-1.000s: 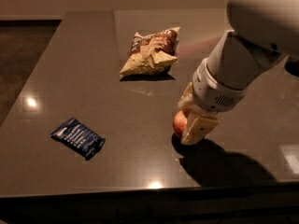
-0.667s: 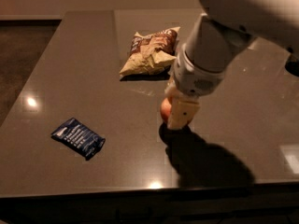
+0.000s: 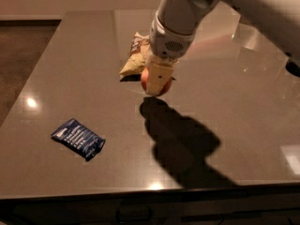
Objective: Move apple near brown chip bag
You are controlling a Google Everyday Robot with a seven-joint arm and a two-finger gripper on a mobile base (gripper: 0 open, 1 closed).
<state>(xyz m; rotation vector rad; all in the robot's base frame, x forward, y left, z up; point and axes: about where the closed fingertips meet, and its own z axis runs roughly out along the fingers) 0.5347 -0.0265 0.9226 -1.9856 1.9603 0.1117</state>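
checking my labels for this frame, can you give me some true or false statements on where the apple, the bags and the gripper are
1. The gripper is shut on the apple. True.
2. The apple lies on the blue packet. False: the packet lies alone toward the front left of the table, well apart from the apple.
3. The brown chip bag lies just behind the apple, partly hidden by the arm. True.
4. The brown chip bag sits at the table's front edge. False: it lies toward the far side.

White rounded arm, cream gripper at tip
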